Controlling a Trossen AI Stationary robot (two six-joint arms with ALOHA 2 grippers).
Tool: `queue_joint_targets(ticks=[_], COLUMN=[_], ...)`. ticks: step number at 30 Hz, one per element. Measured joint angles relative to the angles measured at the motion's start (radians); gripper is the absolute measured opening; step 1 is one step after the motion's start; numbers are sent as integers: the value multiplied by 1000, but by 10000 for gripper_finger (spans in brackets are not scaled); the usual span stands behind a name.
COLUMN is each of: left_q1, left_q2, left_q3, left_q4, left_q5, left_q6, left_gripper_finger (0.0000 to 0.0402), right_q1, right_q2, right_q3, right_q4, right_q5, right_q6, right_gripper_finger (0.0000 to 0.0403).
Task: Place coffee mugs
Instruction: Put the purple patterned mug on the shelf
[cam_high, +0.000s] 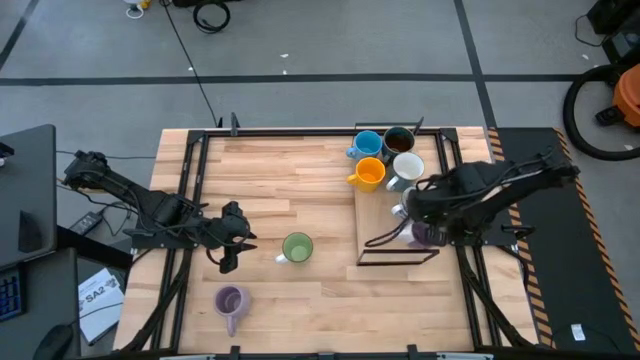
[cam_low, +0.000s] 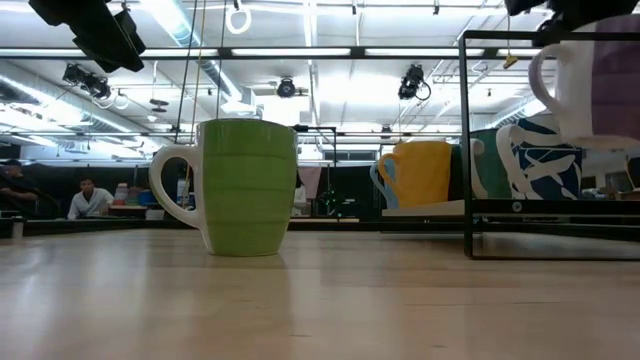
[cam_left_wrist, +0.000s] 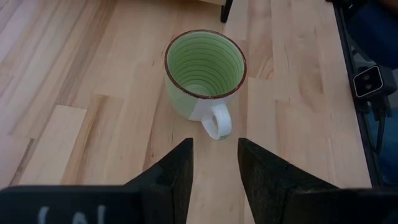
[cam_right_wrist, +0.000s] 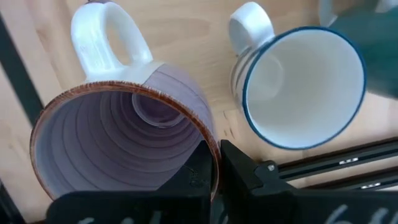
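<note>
A green mug (cam_left_wrist: 204, 68) stands upright on the wooden table, its white handle (cam_left_wrist: 217, 121) turned toward my left gripper (cam_left_wrist: 214, 165). That gripper hovers open just short of the handle, touching nothing. My right gripper (cam_right_wrist: 216, 167) is shut on a purple mug (cam_right_wrist: 124, 137) over the black-framed rack (cam_high: 395, 262) at the table's right. Blue (cam_high: 367, 145), dark brown (cam_high: 398, 140), orange (cam_high: 370, 174) and white (cam_high: 406, 170) mugs stand together at the rack's far end. A second purple mug (cam_high: 231, 300) lies near the front left. My right gripper pinches the purple mug's rim wall (cam_right_wrist: 205, 146), on the side opposite its white handle (cam_right_wrist: 109, 40), with one finger inside the cup and one outside. The fingers come from above, pointing down. In the low view the mug (cam_low: 600, 85) hangs roughly upright, clear of the rack's shelf.
A white mug with a blue rim (cam_right_wrist: 305, 87) stands close beside the held purple mug. The rack's black frame bars (cam_low: 467, 150) rise around the shelf. Bare wood lies between the green mug and the rack.
</note>
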Motion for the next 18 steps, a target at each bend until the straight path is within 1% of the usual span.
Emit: queue_joint_targets(ticks=[5,18], left_q1=[0,0], left_q2=[0,0], left_q3=[0,0], left_q4=[0,0], left_q5=[0,0], left_q6=[0,0], left_gripper_finger=[132,132], right_q1=[-21,-47], right_q2=[60,172], right_q3=[0,0], right_q4=[0,18], right_q5=[-3,-1], right_q6=[-76,-193], right_gripper_finger=[24,28])
